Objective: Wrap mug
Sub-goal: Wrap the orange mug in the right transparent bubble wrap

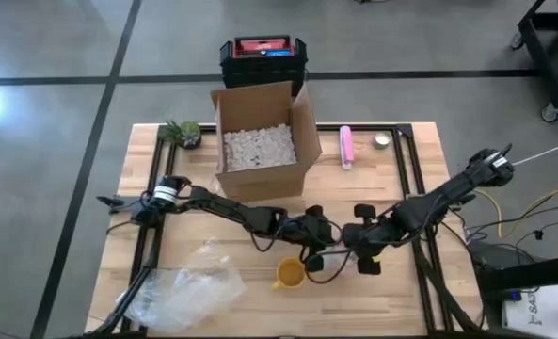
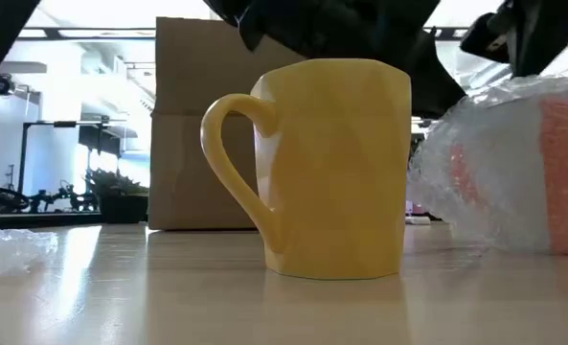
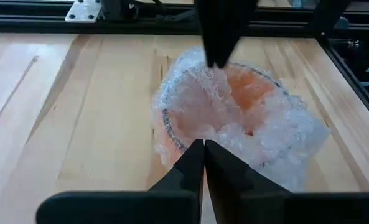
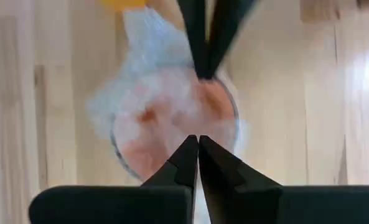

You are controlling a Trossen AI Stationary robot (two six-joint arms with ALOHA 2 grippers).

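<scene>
No legible writing appeared. Both the left gripper [image 3: 204, 144] and right gripper [image 4: 198, 140], fingers clenched above the bubble-wrapped orange mug [image 3: 234, 118], hovered near the table's middle, beside a bare yellow ceramic mug [image 1: 290, 273]; an open cardboard box [image 1: 263, 141] stood behind.

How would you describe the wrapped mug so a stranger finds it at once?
Start at the cardboard box, then come to the middle of the table. Right of the bare yellow mug sits an orange mug, the only one bundled in bubble wrap.

Mug [image 1: 290, 273] stands before box [image 1: 260, 141], on table [image 1: 147, 169].
</scene>
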